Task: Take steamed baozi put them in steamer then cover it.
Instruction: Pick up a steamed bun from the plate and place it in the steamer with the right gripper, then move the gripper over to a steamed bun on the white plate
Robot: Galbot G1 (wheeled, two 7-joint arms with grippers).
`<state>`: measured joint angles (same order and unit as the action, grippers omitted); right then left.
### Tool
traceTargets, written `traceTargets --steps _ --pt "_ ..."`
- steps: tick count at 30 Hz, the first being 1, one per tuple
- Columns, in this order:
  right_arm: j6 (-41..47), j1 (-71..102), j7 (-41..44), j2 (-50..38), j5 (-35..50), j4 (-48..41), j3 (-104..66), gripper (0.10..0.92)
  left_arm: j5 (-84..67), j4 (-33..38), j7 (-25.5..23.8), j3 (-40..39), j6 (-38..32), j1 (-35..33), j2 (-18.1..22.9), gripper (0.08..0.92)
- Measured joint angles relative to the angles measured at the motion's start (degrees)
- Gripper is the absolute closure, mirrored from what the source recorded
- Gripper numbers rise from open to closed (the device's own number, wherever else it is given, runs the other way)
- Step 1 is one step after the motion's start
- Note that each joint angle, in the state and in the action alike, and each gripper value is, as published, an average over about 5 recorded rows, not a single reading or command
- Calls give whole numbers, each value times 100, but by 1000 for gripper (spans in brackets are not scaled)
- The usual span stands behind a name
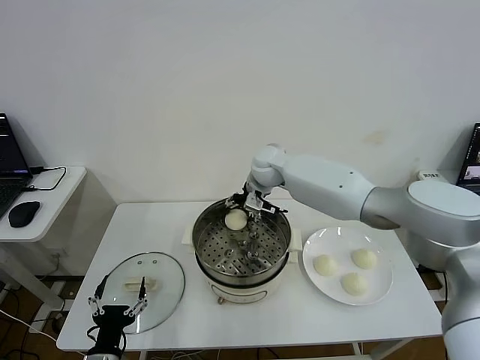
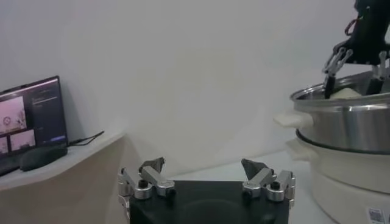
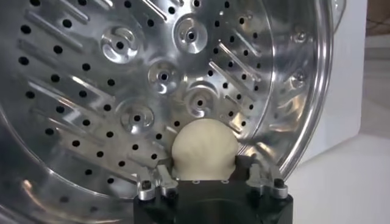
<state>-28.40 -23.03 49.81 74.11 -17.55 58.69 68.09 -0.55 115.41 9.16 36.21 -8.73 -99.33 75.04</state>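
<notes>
White wall fills the background behind a white table point(image 1: 300, 315), with a smaller side desk point(image 1: 52, 196) off to my left carrying a laptop point(image 1: 9, 169) and a mouse point(image 1: 24, 213). At the table's middle stands the steamer point(image 1: 241, 255), its shiny perforated basket sitting on the white pot base. My right arm reaches in from the right over the far rim of that basket, and my right gripper point(image 1: 241, 212) hangs just above the perforated floor with one baozi point(image 3: 203, 150) between its fingers; in my right wrist view the fingers stand spread on either side of the bun, and I cannot tell whether they touch it. To the left of the steamer the cover point(image 1: 146, 289) lies flat on the table, glass down, its cream handle up. To the right of the steamer sits a white plate point(image 1: 319, 240) bearing three more buns point(image 1: 364, 258), apart from one another. My left gripper point(image 1: 118, 304) is at the table's near left edge, beside the cover, jaws wide apart and holding nothing.
</notes>
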Motion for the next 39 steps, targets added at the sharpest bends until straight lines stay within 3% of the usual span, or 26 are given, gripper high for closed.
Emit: traceTargets --steps 9,20,30,39 --pt "1125 -527 605 -541 1025 815 77 203 -3 99 -27 31 19 -48 -21 177" --pt "3119 -864 928 -2293 2170 2435 -5 203 -86 200 -43 121 24 -59 -129 177" --pt "3786 -186 940 -3923 2085 3141 -467 203 -117 173 -59 142 41 21 -216 177" --pt "3911 1181 834 -4447 1570 3007 -1386 203 -126 148 -71 225 57 22 -240 177"
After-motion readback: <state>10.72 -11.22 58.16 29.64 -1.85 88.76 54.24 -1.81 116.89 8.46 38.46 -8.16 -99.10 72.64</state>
